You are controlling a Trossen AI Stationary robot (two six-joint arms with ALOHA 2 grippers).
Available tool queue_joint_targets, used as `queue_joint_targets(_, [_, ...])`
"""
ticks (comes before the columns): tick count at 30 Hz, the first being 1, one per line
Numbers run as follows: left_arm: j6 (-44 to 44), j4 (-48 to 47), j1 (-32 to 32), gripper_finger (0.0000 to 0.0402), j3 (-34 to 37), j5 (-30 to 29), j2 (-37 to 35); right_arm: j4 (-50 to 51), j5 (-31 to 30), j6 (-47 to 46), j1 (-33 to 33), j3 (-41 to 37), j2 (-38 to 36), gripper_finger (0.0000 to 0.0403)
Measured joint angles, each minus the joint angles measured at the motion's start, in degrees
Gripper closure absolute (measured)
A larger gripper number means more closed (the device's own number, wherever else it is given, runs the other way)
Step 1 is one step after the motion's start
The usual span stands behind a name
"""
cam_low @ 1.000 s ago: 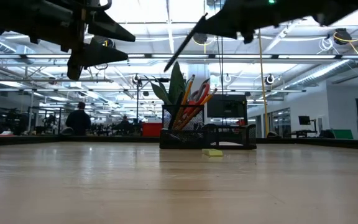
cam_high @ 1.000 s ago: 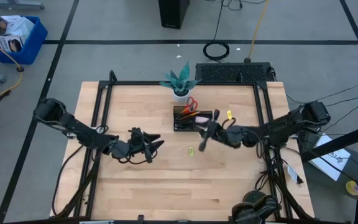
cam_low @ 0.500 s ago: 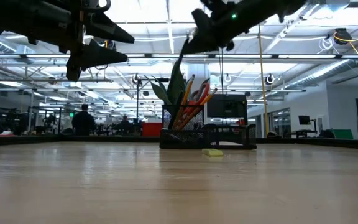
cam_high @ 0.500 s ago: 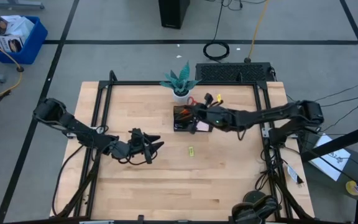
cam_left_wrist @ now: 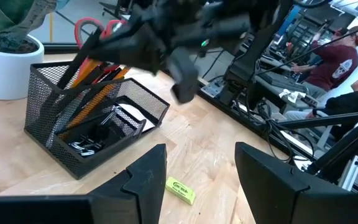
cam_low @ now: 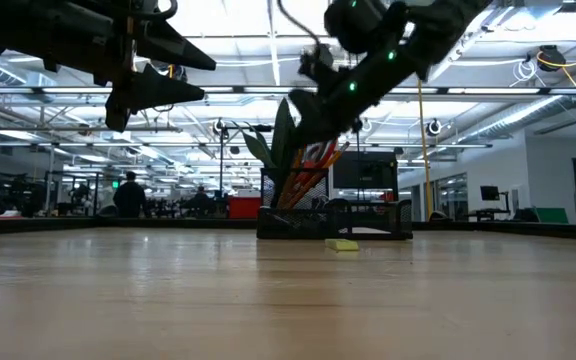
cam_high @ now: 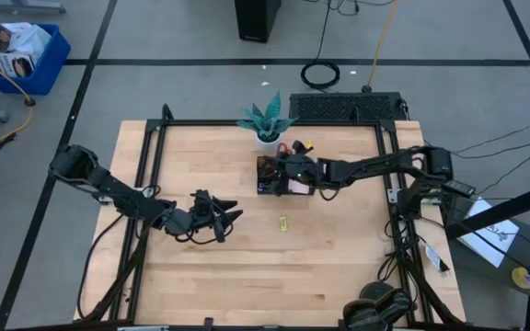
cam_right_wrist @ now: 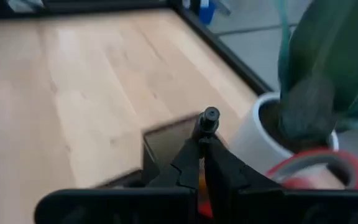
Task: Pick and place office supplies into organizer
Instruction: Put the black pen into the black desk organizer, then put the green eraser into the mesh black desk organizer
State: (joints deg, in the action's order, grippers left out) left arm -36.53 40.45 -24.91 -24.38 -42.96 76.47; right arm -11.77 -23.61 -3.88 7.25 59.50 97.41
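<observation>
A thin black pen [cam_right_wrist: 207,119] is seen pinched between the closed fingers of the right gripper [cam_right_wrist: 202,149], its round end standing clear just past the fingertips. In the high view the right gripper [cam_high: 286,169] is stretched across the table to the black mesh organizer [cam_high: 267,187], hanging over the taller compartment, which sits at the end nearer the white pot [cam_high: 267,141] with the teal plant [cam_high: 267,117]. From table height the gripper [cam_low: 313,108] is shown tilted down above the organizer [cam_low: 368,215], just over the red-handled scissors [cam_low: 320,152] and orange pencils [cam_low: 302,160] that stand leaning in the taller compartment. In the left wrist view those scissors [cam_left_wrist: 98,28] and pencils [cam_left_wrist: 95,94] are again seen in the tall end of the organizer [cam_left_wrist: 51,140], while dark clips [cam_left_wrist: 87,144] lie in the lower compartment; whether the pen tip is already inside the mesh cannot be told.

A small yellow-green block [cam_high: 282,222] is left on the wooden table [cam_high: 339,267], near the organizer on the side away from the plant. The left gripper [cam_high: 231,215] is held above the table well apart from the organizer, its fingers [cam_left_wrist: 267,180] spread with nothing between them; the block [cam_left_wrist: 180,190] shows on the table beyond the gap.
</observation>
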Motion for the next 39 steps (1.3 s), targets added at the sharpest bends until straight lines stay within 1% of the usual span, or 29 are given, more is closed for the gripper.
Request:
queue_joint_targets(3, [0.0,0.0,0.0,0.0206,0.0,0.0,0.0,-0.3,1.0,0.2,0.7,0.0,2.5,0.0397])
queue_joint_targets(6, [0.0,0.0,0.0,0.0206,0.0,0.6,0.0,-0.7,2.7,2.9,0.9,0.0,3.5,0.038])
queue_joint_targets(12, [0.0,-0.1,0.0,0.0206,0.0,0.7,0.0,-2.4,2.5,6.6,-0.3,-0.1,3.4,0.0304])
queue_joint_targets(15, [0.0,-0.2,0.0,0.0206,0.0,0.9,0.0,-4.2,2.6,9.8,-1.1,-0.1,3.2,0.0263])
queue_joint_targets(18, [0.0,-0.4,0.0,0.0206,0.0,1.1,0.0,-3.9,2.5,13.2,-2.4,-0.1,1.9,0.0231])
queue_joint_targets(21, [0.4,-0.5,0.0,0.0206,0.0,1.8,0.0,-1.8,0.5,14.0,-5.9,-0.1,-1.1,0.0216])
queue_joint_targets(24, [0.4,-1.6,-0.1,0.0206,0.0,2.2,0.0,3.4,-3.0,13.2,-10.8,-0.1,-3.7,0.0212])
queue_joint_targets(28, [0.6,-2.9,-0.4,0.0206,0.0,2.5,0.0,9.1,-8.8,5.5,-19.0,-0.1,-5.5,0.0212])
queue_joint_targets(30, [0.5,-3.9,-0.4,0.0206,0.0,2.4,0.0,9.0,-11.5,0.0,-23.8,-0.1,-5.5,0.0212])
queue_joint_targets(32, [0.4,-3.8,-0.4,0.0206,0.0,2.4,0.0,8.4,-13.5,-2.8,-28.1,-0.1,-4.8,0.0212])
queue_joint_targets(33, [0.4,-3.8,-0.4,0.0206,0.0,2.4,0.0,7.2,-12.9,-3.0,-29.9,-0.1,-4.5,0.0213])
queue_joint_targets(34, [0.4,-3.8,-0.4,0.0206,0.0,2.4,0.0,5.4,-11.0,-4.0,-31.4,-0.5,-4.3,0.0215])
queue_joint_targets(36, [-0.1,-3.8,-0.4,0.0206,0.0,2.5,0.0,2.0,-4.7,-7.0,-34.2,-1.2,-4.2,0.0218])
queue_joint_targets(37, [-0.1,-3.8,-0.4,0.0206,0.0,2.5,0.0,-0.1,-1.5,-7.1,-35.2,-1.5,-4.2,0.0219])
queue_joint_targets(39, [-0.2,-3.9,-0.5,0.0206,0.0,2.5,0.0,-5.3,2.7,-7.6,-37.0,-1.9,-4.1,0.0221])
